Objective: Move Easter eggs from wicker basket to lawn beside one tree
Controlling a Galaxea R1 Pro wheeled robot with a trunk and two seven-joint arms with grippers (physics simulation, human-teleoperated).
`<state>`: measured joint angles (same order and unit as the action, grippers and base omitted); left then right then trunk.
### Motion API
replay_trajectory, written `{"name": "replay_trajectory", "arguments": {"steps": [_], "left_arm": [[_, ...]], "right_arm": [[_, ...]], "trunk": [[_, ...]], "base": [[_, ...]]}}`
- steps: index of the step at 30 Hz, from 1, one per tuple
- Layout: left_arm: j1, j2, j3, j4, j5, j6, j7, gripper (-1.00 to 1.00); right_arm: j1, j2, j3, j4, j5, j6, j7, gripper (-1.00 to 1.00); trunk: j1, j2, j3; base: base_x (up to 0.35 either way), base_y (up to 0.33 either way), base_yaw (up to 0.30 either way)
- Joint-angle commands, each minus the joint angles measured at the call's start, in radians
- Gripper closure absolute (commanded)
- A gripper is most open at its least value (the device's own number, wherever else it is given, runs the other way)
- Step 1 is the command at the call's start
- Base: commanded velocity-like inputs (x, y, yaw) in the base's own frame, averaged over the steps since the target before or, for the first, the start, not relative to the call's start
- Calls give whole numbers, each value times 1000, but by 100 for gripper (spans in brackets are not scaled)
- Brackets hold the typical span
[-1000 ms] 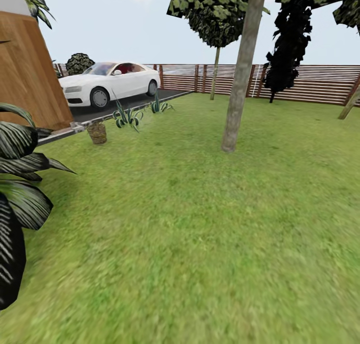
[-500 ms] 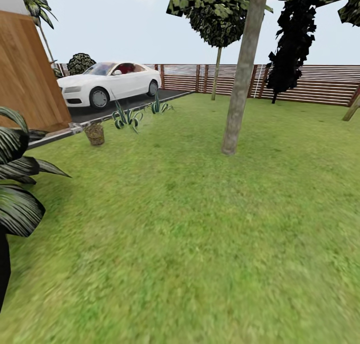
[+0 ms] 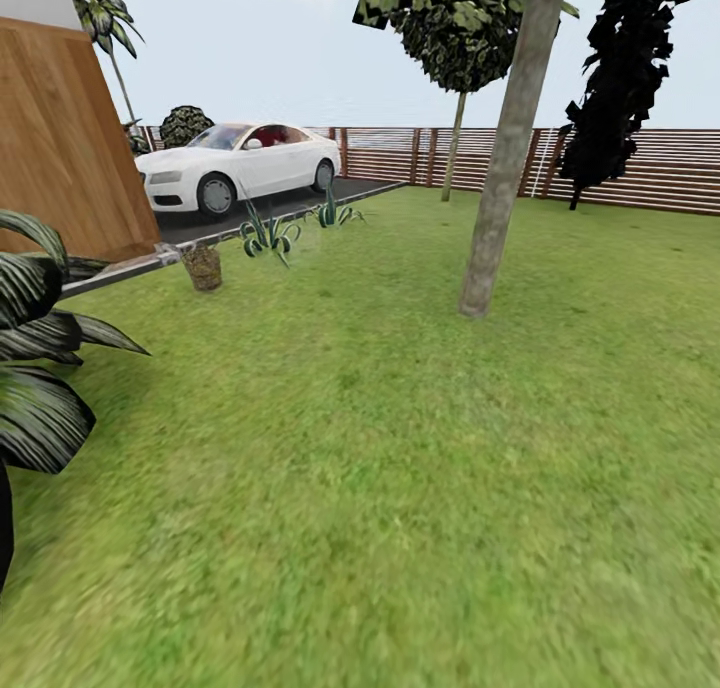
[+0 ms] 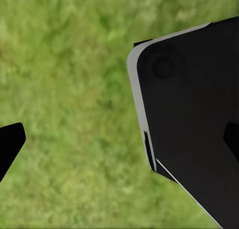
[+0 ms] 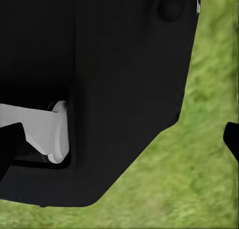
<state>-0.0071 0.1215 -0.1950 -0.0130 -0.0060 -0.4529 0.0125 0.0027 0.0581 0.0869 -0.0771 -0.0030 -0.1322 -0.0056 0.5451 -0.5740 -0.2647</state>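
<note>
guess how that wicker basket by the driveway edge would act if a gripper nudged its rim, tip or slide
The wicker basket looks taller than wide, so a high push would more likely tip it than slide it. The lawn should grip its base, adding to that. Its open weave suggests it is light with slight give; its contents can't be made out.

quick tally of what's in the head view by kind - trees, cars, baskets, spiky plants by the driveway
Trees: 4 (thick pale trunk, thin-trunked round crown, dark bushy one, palm)
Cars: 1 (white car)
Baskets: 1 (wicker basket; too far to see what is in it)
Spiky plants: 2 ()
Total: 8
</note>
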Motion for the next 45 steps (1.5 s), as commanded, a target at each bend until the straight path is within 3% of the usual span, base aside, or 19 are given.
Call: {"name": "replay_trajectory", "arguments": {"steps": [1,45], "left_arm": [[-1,1,-4,1,0,-3,1,-100],[-1,1,-11,1,-1,-3,1,-100]], "right_arm": [[0,0,7,-1,0,-1,-1,-100],[0,0,8,-1,0,-1,-1,-100]], "trunk": [[1,-1,-1],[1,-1,-9]], "base": [[266,-165,65],[264,-167,99]]}}
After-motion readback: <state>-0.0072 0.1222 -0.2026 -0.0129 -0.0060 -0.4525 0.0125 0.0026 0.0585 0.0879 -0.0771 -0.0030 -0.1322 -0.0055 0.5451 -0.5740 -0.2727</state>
